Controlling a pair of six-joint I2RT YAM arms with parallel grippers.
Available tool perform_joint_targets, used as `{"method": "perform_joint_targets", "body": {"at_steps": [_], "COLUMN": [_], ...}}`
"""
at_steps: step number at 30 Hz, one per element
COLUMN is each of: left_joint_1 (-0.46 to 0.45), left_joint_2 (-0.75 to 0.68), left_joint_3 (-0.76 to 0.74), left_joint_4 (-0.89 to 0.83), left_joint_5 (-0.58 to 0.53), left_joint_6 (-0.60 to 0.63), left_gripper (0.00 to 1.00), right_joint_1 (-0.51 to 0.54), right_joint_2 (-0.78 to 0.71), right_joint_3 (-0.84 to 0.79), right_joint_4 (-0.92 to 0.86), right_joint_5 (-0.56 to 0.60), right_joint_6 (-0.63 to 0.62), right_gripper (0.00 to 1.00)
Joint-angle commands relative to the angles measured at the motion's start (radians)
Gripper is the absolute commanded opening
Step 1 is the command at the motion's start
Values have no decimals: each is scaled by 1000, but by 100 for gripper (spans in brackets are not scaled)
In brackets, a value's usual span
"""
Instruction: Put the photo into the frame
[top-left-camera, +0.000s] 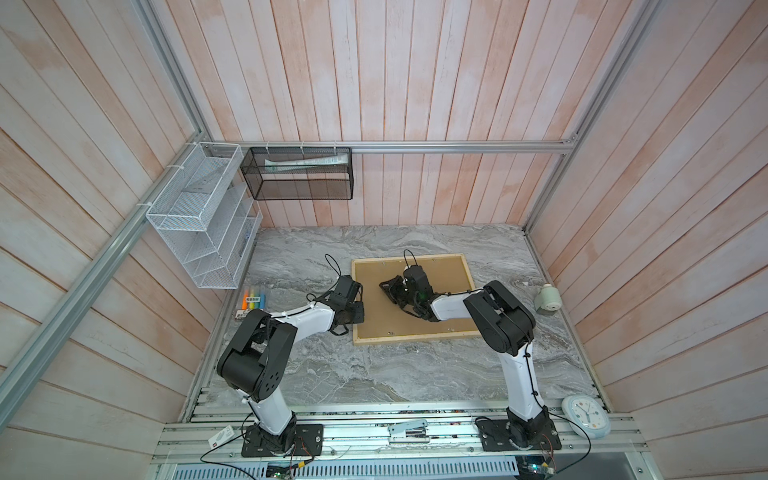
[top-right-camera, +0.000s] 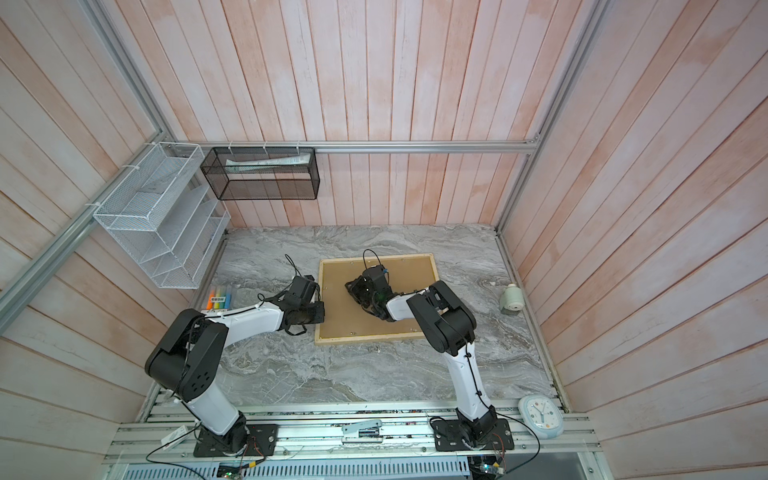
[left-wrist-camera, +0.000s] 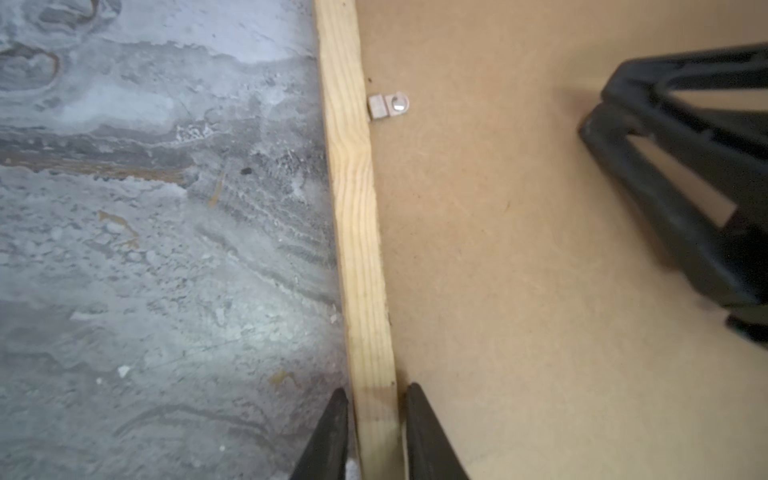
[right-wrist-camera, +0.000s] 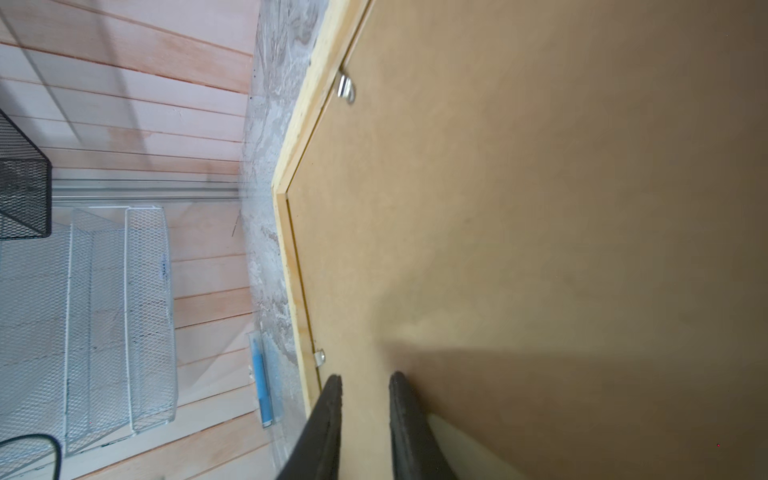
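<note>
Frame (top-left-camera: 415, 338) (top-right-camera: 365, 338) lies flat on the bench (top-left-camera: 374, 374) (top-right-camera: 332, 374), back middle, in both top views. A brown board (top-left-camera: 451, 274) (top-right-camera: 415, 270) fills its opening, lying inside the wood strips. Photo can't be seen in any view, since the board covers the whole opening.

Left gripper (top-left-camera: 356, 311) (top-right-camera: 318, 311) is at the frame's left strip, front half. In the left wrist view its jaws are narrow. One tip is on each side of the strip (left-wrist-camera: 353, 208), with a thin gap showing on both sides, so it isn't clamped. The outer tip is over the bench, the inner tip over the board (left-wrist-camera: 498, 249). A metal clip (left-wrist-camera: 388, 106) sits farther along, on the board and touching the strip's inner edge.

Right gripper (top-left-camera: 386, 286) (top-right-camera: 351, 286) is over the board's left half. In the right wrist view the jaws (right-wrist-camera: 363, 415) are narrowly parted with bare board (right-wrist-camera: 540, 208) between the tips and nothing held. Can't tell whether the tips touch the board. Another clip (right-wrist-camera: 319, 357) is just beside one tip, at the frame strip (right-wrist-camera: 289, 257). Right gripper's fingers (left-wrist-camera: 715, 141) show blurred in the left wrist view.
</note>
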Motion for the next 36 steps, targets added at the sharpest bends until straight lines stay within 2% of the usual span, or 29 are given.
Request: {"method": "perform_joint_targets", "body": {"at_steps": [1,8,13,19,27,36], "left_joint_1": [-2,-4,-7,-21,-84,-141], "left_joint_2": [-1,-38,-118,-222,-278,-344], "left_joint_3": [-21,-8,-39,-86,-119,-208], "left_joint_4": [-69,-100,-105,-96,-134,-116], "left_joint_5": [33,18,-8,-1,-4,31], "left_joint_6": [17,15,-3,-39,-87,-177], "left_gripper": [32,35,39,42,43,43], "right_joint_1": [-42,-120,-190,-262,-355,-462], "right_joint_2": [-41,-155,-236,-318,-413,-432], "right_joint_3": [-43,-93,-102,-116,-168,-160], "right_joint_4": [-140,-245,-366,-466,-529,-659], "right_joint_5": [36,11,8,20,100,197], "right_joint_6": [-135,-336,-499,-633,-741,-808], "right_gripper": [24,24,24,26,28,29]}}
